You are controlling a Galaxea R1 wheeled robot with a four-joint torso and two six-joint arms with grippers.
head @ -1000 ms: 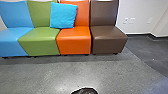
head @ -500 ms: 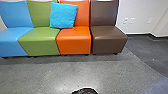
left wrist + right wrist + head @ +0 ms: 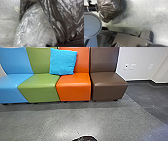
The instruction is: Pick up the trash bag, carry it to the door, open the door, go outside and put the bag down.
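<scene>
Blue, green, orange and brown, four seats hold one cushion; one trash bag, dark, shiny, creased, is between them and the robot, clear plastic against its folds; either gripper's opening or hold, I cannot tell.

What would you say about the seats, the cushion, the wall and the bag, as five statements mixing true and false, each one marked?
1. The blue cushion leans across the backs of the green seat and the orange seat. True.
2. The brown seat stands between those two. False: it is beyond the orange seat, at the row's right in the head view.
3. The trash bag has dark, shiny plastic. True.
4. The wall is bright red. False: it is white.
5. The cushion is round. False: it is roughly square.
</scene>
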